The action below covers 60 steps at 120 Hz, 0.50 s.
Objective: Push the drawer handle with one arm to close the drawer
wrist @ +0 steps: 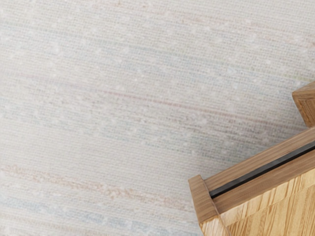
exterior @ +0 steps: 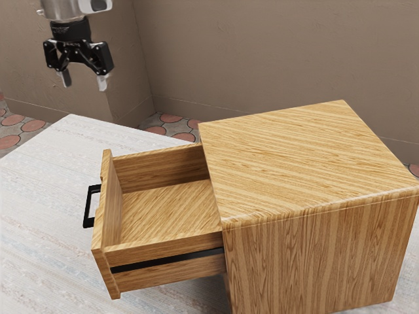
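Note:
High at the exterior view's upper left is my gripper (exterior: 83,84), open, its fingertips apart with nothing between them. It hangs above and beyond the pulled-out drawer (exterior: 167,216), touching nothing. A black handle (exterior: 88,208) is fixed on the outer face of the drawer's front panel, facing the exterior view's left. The drawer stands well out of the wooden cabinet (exterior: 314,163). In the wrist view a corner of the drawer (wrist: 266,211) and its dark side rail appear, with an edge of the cabinet (wrist: 306,104) nearby.
The pale, streaked tabletop (exterior: 46,170) extends under the cabinet and past the drawer front. Brown walls (exterior: 262,59) rise behind, and a floor of reddish tiles (exterior: 171,119) lies beyond the table edge.

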Each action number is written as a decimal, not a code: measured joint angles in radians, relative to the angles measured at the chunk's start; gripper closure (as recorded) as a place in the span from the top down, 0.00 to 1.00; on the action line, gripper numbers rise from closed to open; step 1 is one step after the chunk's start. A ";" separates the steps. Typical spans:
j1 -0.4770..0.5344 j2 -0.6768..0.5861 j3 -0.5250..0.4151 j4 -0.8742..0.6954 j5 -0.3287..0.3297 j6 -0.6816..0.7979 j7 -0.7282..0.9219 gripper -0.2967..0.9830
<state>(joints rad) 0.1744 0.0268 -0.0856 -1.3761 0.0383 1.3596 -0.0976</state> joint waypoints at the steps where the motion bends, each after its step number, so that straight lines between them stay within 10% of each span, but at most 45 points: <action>1: 0.000 0.001 0.000 0.000 0.000 0.000 0.000 0.77; 60: -0.123 -0.015 -0.013 0.331 0.009 -0.205 -0.014 0.77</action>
<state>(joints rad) 0.0509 0.0118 -0.0983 -1.0454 0.0473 1.1544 -0.1116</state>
